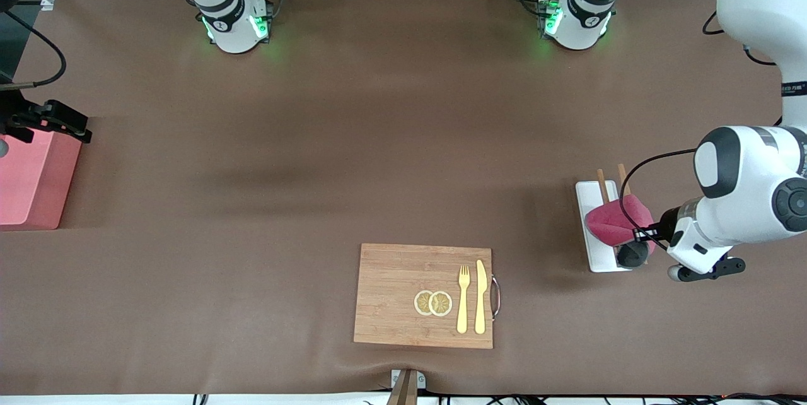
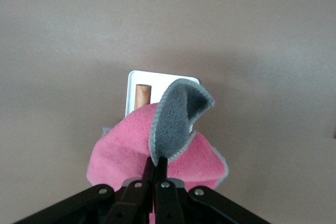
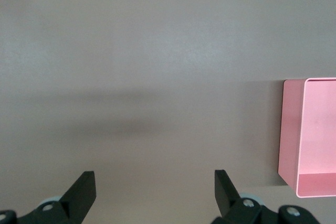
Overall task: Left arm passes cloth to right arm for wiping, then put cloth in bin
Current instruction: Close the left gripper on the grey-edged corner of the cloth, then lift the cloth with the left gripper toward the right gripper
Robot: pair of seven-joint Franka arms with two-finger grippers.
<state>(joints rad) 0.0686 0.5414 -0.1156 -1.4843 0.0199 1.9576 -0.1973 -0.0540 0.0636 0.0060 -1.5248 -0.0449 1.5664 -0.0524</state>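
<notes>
My left gripper is pinched on one folded edge of the cloth over the white tray, perhaps thinly, so it could slip, while my right gripper waits wide by the bin.

Even overhead light, no glare. Soft diffuse shadows on the table, darkest beside the white tray and the pink bin. Front view sharp; wrist views slightly soft.
</notes>
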